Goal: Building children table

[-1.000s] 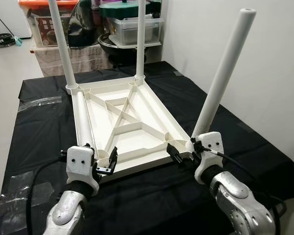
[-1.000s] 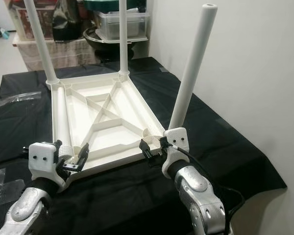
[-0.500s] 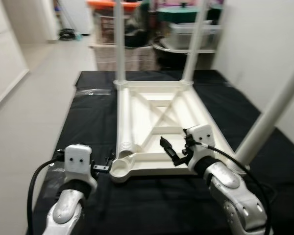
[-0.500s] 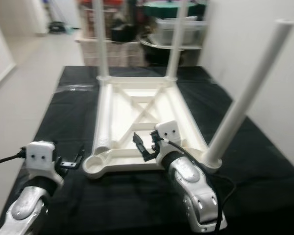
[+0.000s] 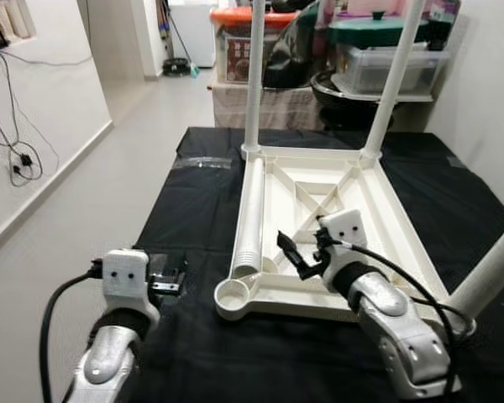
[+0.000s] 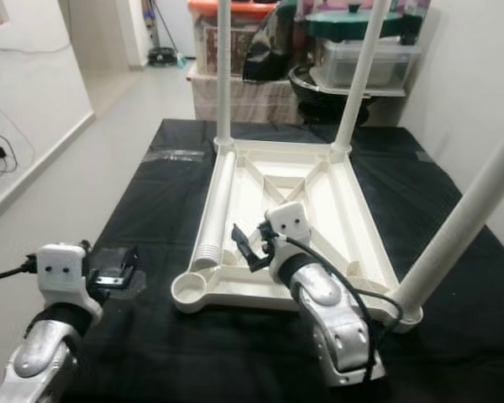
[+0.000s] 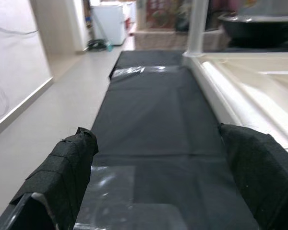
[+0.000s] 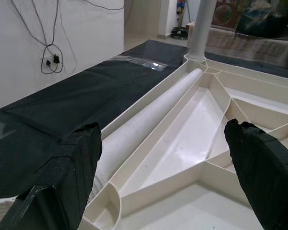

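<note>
The white children's table lies upside down on a black cloth. Three white legs stand in its corners: far left, far right and near right. A fourth leg lies loose inside the frame along its left side, threaded end toward me. The near-left socket holds nothing. My right gripper hangs open over the near part of the frame, just right of the loose leg. My left gripper is open over the bare cloth, left of the table.
Storage boxes, a lidded tub and a black wok crowd the far end behind the table. The cloth's left edge drops to open floor. Clear tape shines on the cloth. Cables hang on the left wall.
The camera has swung left. My right gripper left the near-right leg and moved left over the frame toward the loose leg. My left gripper moved off the near-left corner, out over the cloth.
</note>
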Controlling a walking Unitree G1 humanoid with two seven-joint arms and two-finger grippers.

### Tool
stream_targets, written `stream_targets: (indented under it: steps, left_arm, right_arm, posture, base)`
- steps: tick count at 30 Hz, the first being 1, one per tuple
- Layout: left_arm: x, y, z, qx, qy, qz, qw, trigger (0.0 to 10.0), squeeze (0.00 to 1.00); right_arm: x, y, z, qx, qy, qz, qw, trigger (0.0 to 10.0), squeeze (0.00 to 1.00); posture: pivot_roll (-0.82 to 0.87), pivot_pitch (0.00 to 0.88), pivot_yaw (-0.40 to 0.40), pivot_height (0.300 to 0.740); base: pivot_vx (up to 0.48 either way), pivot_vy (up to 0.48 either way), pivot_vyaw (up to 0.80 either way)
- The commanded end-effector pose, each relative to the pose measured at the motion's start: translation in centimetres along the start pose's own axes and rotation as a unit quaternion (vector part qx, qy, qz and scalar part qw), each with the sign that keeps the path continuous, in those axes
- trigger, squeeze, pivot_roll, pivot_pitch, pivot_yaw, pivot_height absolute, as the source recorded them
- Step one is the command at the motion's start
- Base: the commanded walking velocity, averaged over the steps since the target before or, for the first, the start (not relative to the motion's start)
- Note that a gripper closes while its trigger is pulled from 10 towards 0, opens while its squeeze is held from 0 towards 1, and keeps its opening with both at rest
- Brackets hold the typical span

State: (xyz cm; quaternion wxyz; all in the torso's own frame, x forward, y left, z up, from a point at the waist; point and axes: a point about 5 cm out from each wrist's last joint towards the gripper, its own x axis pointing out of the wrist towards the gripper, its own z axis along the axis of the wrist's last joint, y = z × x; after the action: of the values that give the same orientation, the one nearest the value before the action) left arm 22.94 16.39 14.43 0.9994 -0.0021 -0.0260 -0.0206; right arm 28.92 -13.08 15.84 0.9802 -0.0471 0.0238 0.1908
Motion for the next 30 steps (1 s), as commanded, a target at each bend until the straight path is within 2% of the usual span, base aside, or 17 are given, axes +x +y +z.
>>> stream_targets:
  steps: [1,9,16,19,20,22,23,24,26,27,29,30]
  left_arm:
    - [0.1,-0.2,-0.4,-0.004,0.009,-0.007,1.0,10.0,0.0]
    - [0.1,-0.3,-0.6,-0.003,0.009,-0.011,1.0,10.0,0.0]
    - [0.1,-0.1,-0.6,0.008,0.007,-0.011,1.0,10.0,0.0]
    - [0.0,-0.2,-1.0,0.009,0.016,-0.013,1.0,10.0,0.0]
    - [-0.1,-0.1,-1.3,0.013,0.024,-0.013,1.0,10.0,0.0]
    - [-0.1,-0.1,-1.3,0.013,0.024,-0.013,1.0,10.0,0.0]
    - [-0.2,0.0,-1.5,0.015,0.029,-0.012,0.999,10.0,0.0]
    - [-0.2,0.0,-1.5,0.015,0.029,-0.012,0.999,10.0,0.0]
    - [-0.2,0.3,-1.9,0.021,0.041,-0.008,0.999,10.0,0.0]
    - [-0.2,0.3,-1.9,0.021,0.041,-0.008,0.999,10.0,0.0]
    - [0.0,0.4,-2.1,0.028,0.047,-0.006,0.999,10.0,0.0]
    - [0.0,0.4,-2.1,0.028,0.047,-0.006,0.999,10.0,0.0]
  right_arm:
    - [0.3,-0.1,0.0,-0.008,-0.006,-0.006,1.0,10.0,0.0]
    - [0.7,0.0,-0.1,-0.039,-0.013,-0.003,0.999,10.0,0.0]
    - [0.9,-0.1,-0.1,-0.049,-0.014,-0.008,0.999,10.0,0.0]
    - [0.8,-0.7,0.0,-0.109,-0.021,-0.015,0.994,10.0,0.0]
    - [0.7,-1.0,0.1,-0.152,-0.026,-0.012,0.988,10.0,0.0]
    - [0.7,-1.0,0.1,-0.152,-0.026,-0.012,0.988,10.0,0.0]
    - [0.6,-1.3,0.3,-0.194,-0.03,-0.008,0.981,10.0,0.0]
    - [0.6,-1.3,0.3,-0.194,-0.03,-0.008,0.981,10.0,0.0]
    - [0.1,-2.3,0.4,-0.271,-0.033,-0.003,0.962,10.0,0.0]
    - [0.1,-2.3,0.4,-0.271,-0.033,-0.003,0.962,10.0,0.0]
    - [-0.4,-3.0,0.1,-0.315,-0.025,0.005,0.949,10.0,0.0]
    - [-0.4,-3.0,0.1,-0.315,-0.025,0.005,0.949,10.0,0.0]
  posture:
    - [0.11,0.0,-0.076,0.74]
    - [0.11,0.0,-0.076,0.74]
    - [0.12,0.0,-0.074,0.74]
    - [0.12,0.0,-0.073,0.74]
    - [0.12,0.0,-0.071,0.74]
    - [0.12,0.0,-0.071,0.74]
    - [0.12,0.0,-0.071,0.74]
    - [0.12,0.0,-0.071,0.74]
    - [0.11,0.0,-0.064,0.74]
    - [0.11,0.0,-0.064,0.74]
    - [0.11,0.0,-0.063,0.74]
    - [0.11,0.0,-0.063,0.74]
  base:
    - [0.0,0.48,0.0]
    - [0.0,0.48,0.0]
    - [0.0,0.0,0.0]
    - [0.0,0.0,0.0]
    - [0.0,0.0,0.0]
    - [0.0,0.0,0.0]
    - [0.0,0.0,0.0]
    - [0.0,0.0,0.0]
    - [0.0,0.0,0.0]
    - [0.0,0.0,0.0]
    - [0.0,0.0,0.0]
    - [0.0,0.0,0.0]
